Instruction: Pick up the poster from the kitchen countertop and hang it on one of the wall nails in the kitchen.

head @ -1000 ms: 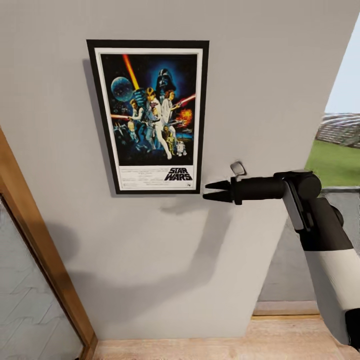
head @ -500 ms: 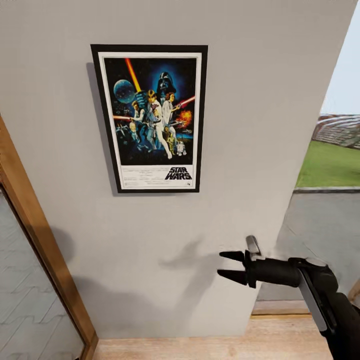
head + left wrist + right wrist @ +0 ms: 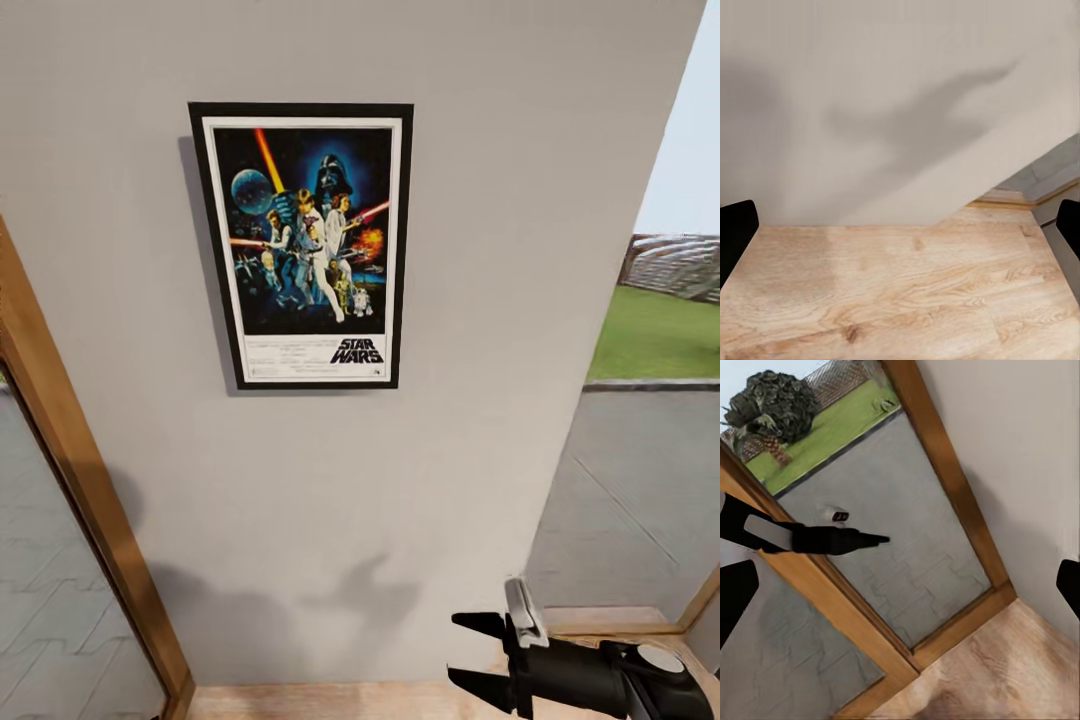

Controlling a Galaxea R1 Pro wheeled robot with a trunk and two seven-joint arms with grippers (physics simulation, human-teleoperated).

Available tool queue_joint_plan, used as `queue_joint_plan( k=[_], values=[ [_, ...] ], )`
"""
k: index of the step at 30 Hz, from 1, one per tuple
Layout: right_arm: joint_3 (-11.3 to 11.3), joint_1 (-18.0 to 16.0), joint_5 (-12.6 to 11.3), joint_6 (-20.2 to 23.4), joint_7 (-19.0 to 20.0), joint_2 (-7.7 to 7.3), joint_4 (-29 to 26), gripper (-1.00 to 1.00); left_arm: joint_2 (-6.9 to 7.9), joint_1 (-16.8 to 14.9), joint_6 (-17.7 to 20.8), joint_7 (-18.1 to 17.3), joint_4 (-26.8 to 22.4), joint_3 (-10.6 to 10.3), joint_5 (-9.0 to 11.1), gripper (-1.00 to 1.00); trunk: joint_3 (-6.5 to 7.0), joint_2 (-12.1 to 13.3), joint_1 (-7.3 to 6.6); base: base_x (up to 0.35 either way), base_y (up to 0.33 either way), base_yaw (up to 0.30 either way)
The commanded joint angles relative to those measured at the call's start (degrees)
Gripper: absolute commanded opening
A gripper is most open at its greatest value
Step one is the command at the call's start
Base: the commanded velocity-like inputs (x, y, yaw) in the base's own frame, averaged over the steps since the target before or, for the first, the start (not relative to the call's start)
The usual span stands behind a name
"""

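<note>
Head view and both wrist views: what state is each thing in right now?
poster: hanging upright on the grey wall, nothing holding it.
right gripper: open, empty, low and well below the poster.
left gripper: open, empty, pointing at wooden floor by the wall's base.

- Poster (image 3: 303, 245) hangs on the wall (image 3: 480, 200).
- Right gripper (image 3: 478, 655) sits well below it, to the right.
- Door frame (image 3: 80, 480) stands left.
</note>
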Motion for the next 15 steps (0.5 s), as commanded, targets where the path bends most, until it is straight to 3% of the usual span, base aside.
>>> queue_joint_plan(
  k=[1, 15],
  values=[
    [0.0, 0.7, -0.2, 0.4, 0.1, -0.02, 0.3, 1.0, 0.01, 0.0, -0.3, 0.0, 0.0, -0.5, 0.5, 1.0, 0.06, 0.0, 0.02, 0.0, 0.0, 0.0],
    [0.0, 2.3, -0.1, -14.6, 0.1, -0.79, 22.2, 1.0, -1.0, 0.0, -0.3, 0.1, 0.1, -0.6, 0.4, 1.0, 1.37, 0.0, 0.02, 0.0, 0.0, 0.0]
  ],
)
